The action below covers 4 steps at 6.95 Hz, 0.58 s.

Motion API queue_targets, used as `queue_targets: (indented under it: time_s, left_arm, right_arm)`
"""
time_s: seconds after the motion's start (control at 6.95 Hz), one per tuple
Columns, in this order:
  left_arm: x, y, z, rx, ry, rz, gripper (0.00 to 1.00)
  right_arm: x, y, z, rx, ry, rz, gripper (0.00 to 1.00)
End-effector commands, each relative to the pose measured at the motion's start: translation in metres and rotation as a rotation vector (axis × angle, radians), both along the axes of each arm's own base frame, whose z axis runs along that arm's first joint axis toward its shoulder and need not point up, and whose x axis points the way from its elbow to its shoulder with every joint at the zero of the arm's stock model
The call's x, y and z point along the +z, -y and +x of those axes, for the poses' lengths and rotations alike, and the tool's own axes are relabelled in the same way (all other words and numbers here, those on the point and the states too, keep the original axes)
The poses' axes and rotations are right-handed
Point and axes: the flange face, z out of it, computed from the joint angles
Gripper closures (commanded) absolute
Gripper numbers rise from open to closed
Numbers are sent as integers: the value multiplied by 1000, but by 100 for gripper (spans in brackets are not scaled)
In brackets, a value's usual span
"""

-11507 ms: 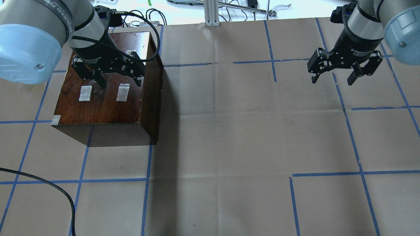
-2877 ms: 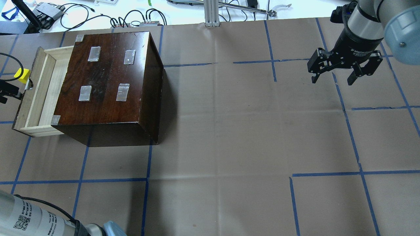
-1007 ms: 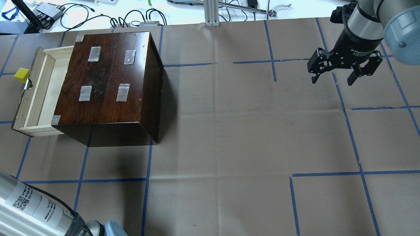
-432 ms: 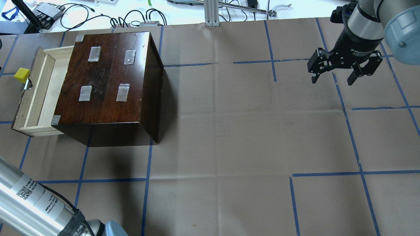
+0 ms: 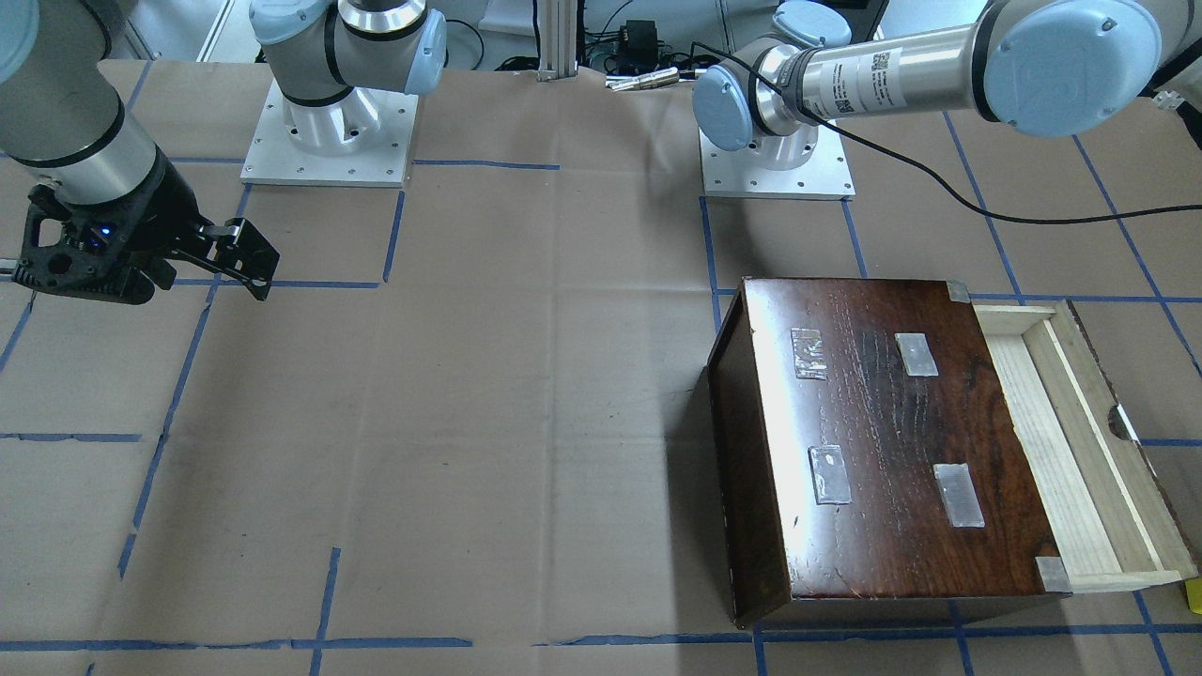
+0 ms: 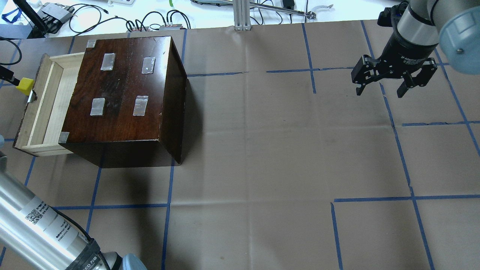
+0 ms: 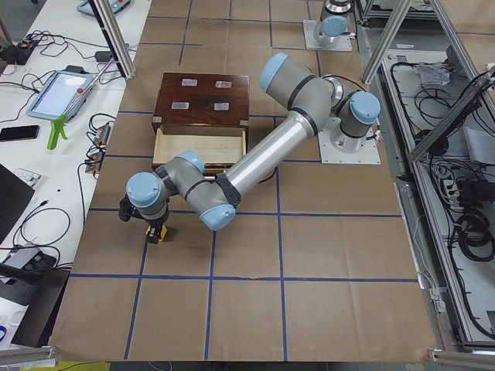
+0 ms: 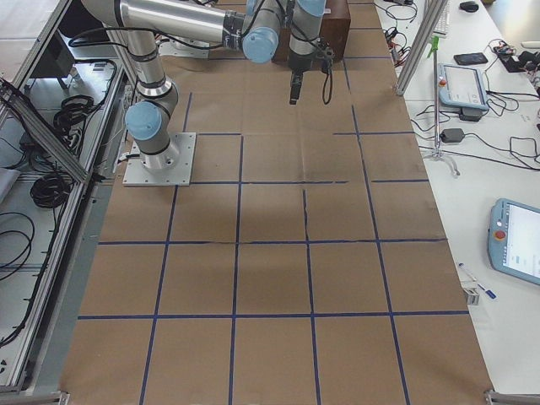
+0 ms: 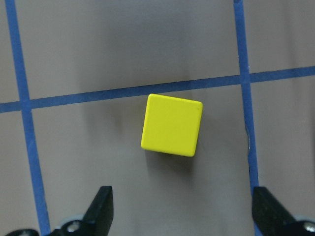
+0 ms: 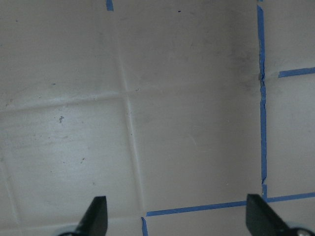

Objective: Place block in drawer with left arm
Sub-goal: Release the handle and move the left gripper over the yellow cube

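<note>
The yellow block (image 6: 25,86) lies on the paper just outside the notched front of the open drawer (image 6: 56,101), which is pulled out of the dark brown box (image 6: 123,90). In the left wrist view the block (image 9: 171,125) sits on the paper below and between the spread fingertips (image 9: 102,206), not touched. My left gripper (image 9: 182,214) is open and hangs over the block; one fingertip (image 6: 10,78) shows at the overhead view's left edge beside it. The left arm (image 7: 263,154) reaches past the drawer (image 7: 199,144). My right gripper (image 6: 378,88) is open and empty, far right.
The box (image 5: 883,451) has grey tape patches on top and the drawer (image 5: 1061,441) holds nothing. Blue tape lines cross the brown paper. Cables and devices (image 6: 52,13) lie beyond the table's far edge. The right wrist view shows only bare paper under its fingertips (image 10: 98,216).
The drawer, shut 11.5 s ago, now stands open. In the last second the left arm has swung further in and a fingertip has come up beside the block. The right arm has not moved.
</note>
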Motion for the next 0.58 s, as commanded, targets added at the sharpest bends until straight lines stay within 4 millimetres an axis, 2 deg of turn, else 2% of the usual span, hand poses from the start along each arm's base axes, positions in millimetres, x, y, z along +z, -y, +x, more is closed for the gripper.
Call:
queue_targets:
  time_s: [0.0,0.14,0.43]
  left_arm:
    - [-31,8,3,-33,7,-3,1]
    - [-50,12,7,-47,11,-6,1]
    - [-62,19,11,-58,11,-8,1]
  right_arm:
    - [-1,0,0,0,0,1,0]
    - [1,0,0,-1,0,-2,0]
    - [0,0,0,0,0,0,0]
